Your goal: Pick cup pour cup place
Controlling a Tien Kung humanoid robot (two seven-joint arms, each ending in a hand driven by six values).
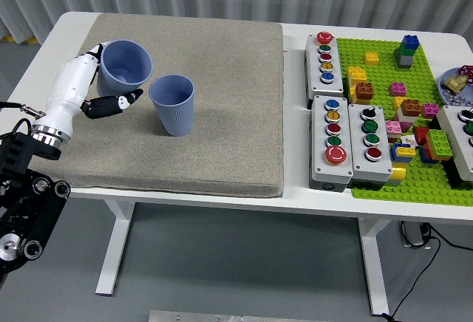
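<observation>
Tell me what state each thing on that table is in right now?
Held cup: lifted, tilted toward the other cup.
Standing cup: upright on the mat, untouched.
Left hand: closed around the held cup.
Mat: flat on the table.
Button boxes: resting, nothing pressing them.
Brick plate: flat, bricks scattered on it.
</observation>
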